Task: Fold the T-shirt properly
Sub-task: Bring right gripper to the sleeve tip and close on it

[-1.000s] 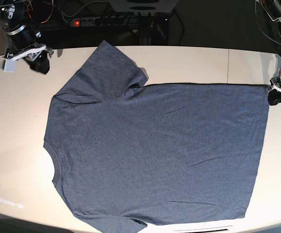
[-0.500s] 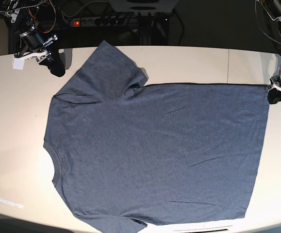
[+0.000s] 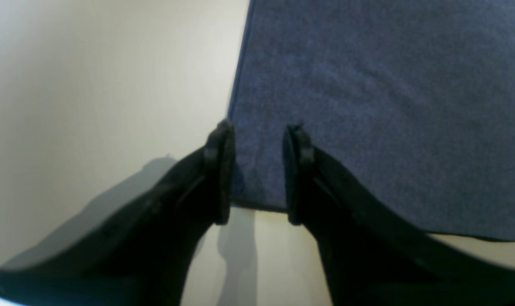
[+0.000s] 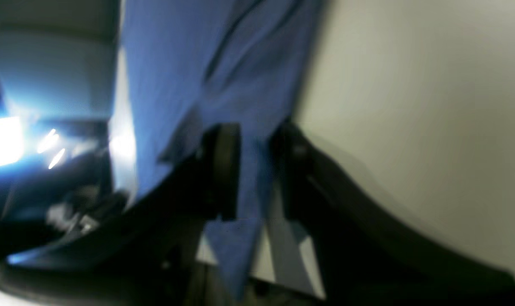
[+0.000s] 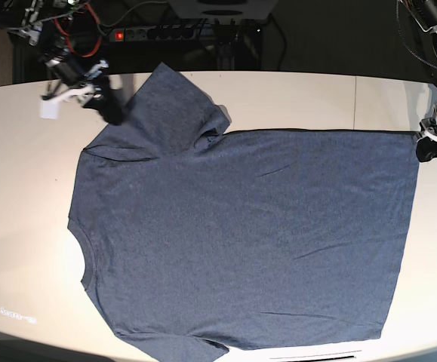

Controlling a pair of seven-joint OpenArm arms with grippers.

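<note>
T-shirt (image 5: 241, 241) lies spread flat on the white table (image 5: 293, 98), collar (image 5: 84, 260) toward the left edge, hem toward the right. The far sleeve (image 5: 169, 113) points at the far-left part of the table; the near sleeve runs off the near edge of the base view. No fold made yet, by the look of the cloth.

Risks, judged from this layout:
- Left gripper (image 3: 255, 170) hovers over the far hem corner (image 3: 244, 187). If it closes with only the edge thread between the pads, the corner could slip out once lifted. If it bites too deep it may take one layer only, and front and back would shear apart.
- Right gripper (image 4: 253, 170) sits over the edge of the far sleeve; its wrist view is blurred, so how deep it will engage cannot be told. A shallow or uneven catch there would drag the sleeve into a bunch.
- The two ends are far apart. Unequal lift or timing would skew the fold line and wrinkle the body.

Grippers:
- Left: jaws parted, a clear gap, cloth of the hem corner showing between them. Nothing clamped; the tips do not touch the fabric.
- Right: jaws likewise apart, blue cloth showing through the gap. Not closed on it. No contact yet.
</note>
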